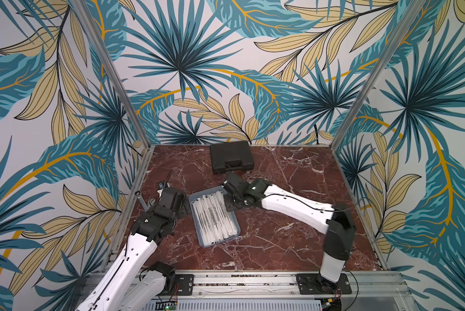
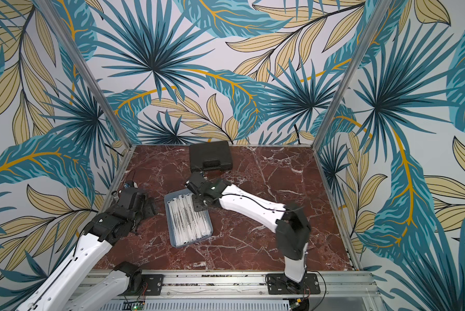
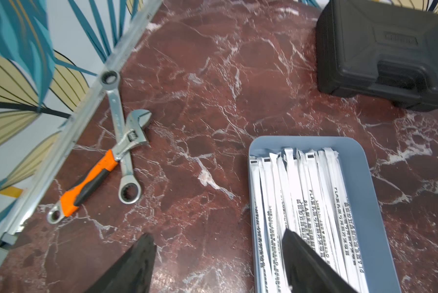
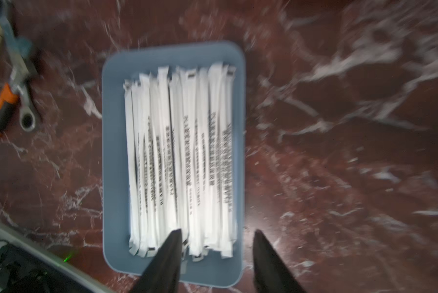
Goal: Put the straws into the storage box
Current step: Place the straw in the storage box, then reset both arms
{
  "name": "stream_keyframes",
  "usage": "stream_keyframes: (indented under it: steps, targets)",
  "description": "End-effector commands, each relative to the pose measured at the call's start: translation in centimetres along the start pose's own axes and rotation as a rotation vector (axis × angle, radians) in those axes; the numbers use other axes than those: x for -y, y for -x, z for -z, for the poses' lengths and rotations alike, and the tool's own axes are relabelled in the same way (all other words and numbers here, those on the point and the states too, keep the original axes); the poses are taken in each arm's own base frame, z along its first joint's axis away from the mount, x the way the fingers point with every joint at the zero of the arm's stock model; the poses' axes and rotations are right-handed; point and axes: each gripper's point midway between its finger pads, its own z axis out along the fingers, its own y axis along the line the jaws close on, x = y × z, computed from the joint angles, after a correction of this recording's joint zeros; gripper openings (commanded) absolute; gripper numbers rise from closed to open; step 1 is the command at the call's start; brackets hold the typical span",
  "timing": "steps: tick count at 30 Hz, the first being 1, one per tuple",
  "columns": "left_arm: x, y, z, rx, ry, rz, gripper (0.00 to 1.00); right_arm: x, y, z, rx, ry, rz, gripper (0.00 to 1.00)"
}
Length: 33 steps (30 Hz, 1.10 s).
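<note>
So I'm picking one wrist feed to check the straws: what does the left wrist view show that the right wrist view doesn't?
Only the left wrist view: the black case, the patterned wall and the silver ring wrench at full length. Only the right wrist view: all four corners of the storage box, though blurred. Both: the straws lying lengthwise in the box, the orange-handled wrench, the marble table, and each arm's own open gripper, left gripper and right gripper.
</note>
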Motion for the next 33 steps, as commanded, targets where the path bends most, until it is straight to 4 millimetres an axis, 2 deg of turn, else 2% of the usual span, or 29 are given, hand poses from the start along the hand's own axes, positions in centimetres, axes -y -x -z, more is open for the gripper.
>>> stream_keyframes:
  steps: [1, 2, 3, 5, 6, 7, 9, 13, 15, 19, 21, 23, 25, 27, 30, 31, 33]
  targets:
    - [-2.3, 0.9, 0.0, 0.148, 0.077, 0.005, 0.87, 5.8, 2.4, 1.0, 0.254, -0.128, 0.053, 0.93]
    - [-2.3, 1.8, -0.3, 0.225, 0.079, -0.011, 0.92, 7.6, 2.6, 1.1, 0.336, -0.188, 0.093, 0.99]
    - [-2.4, 2.8, -0.6, 0.303, 0.094, -0.023, 0.94, 9.5, 2.8, 1.4, 0.384, -0.252, 0.103, 0.99]
    - [-1.9, 5.2, -1.5, 0.490, 0.123, -0.050, 0.97, 15.5, 4.2, 2.9, 0.442, -0.422, 0.042, 0.99]
    - [-1.7, 6.2, -1.6, 0.554, 0.142, -0.054, 0.97, 17.8, 5.0, 3.7, 0.488, -0.460, -0.004, 0.99]
    - [-1.8, 7.2, -1.8, 0.602, 0.182, -0.061, 0.98, 20.3, 5.3, 4.5, 0.518, -0.499, -0.047, 1.00]
    - [-2.0, 8.3, -2.6, 0.634, 0.270, -0.100, 1.00, 24.0, 5.1, 5.1, 0.565, -0.514, -0.075, 1.00]
    - [-2.5, 7.8, -6.4, 0.581, 0.345, -0.188, 1.00, 31.7, 2.1, 5.5, 0.507, -0.694, -0.146, 0.99]
    - [-2.3, 6.9, -8.6, 0.540, 0.279, -0.208, 1.00, 34.2, 0.7, 5.0, 0.497, -0.742, -0.203, 0.99]
    - [-2.3, 5.2, -11.5, 0.530, 0.171, -0.219, 1.00, 36.3, -0.8, 1.6, 0.526, -0.687, -0.225, 0.98]
    - [-1.9, 5.3, -12.1, 0.550, 0.127, -0.233, 1.00, 37.6, -1.3, 0.1, 0.551, -0.636, -0.266, 0.97]
    - [-0.8, 5.6, -12.7, 0.557, 0.052, -0.265, 1.00, 38.3, -0.7, 0.6, 0.586, -0.621, -0.278, 0.97]
    - [0.7, 6.1, -13.5, 0.567, -0.051, -0.292, 1.00, 38.4, -0.6, 0.4, 0.623, -0.546, -0.291, 0.96]
    - [1.8, 5.7, -14.4, 0.474, -0.120, -0.324, 1.00, 38.1, -0.7, -0.1, 0.655, -0.509, -0.265, 0.96]
    - [1.8, 5.7, -14.0, 0.502, -0.183, -0.268, 1.00, 36.4, -1.2, -0.5, 0.698, -0.419, -0.201, 0.97]
    - [1.7, 5.5, -13.6, 0.541, -0.202, -0.238, 1.00, 36.1, -1.5, -0.7, 0.728, -0.405, -0.187, 0.97]
    - [1.6, 5.1, -14.0, 0.577, -0.210, -0.236, 1.00, 35.9, -1.6, -0.8, 0.781, -0.404, -0.151, 0.99]
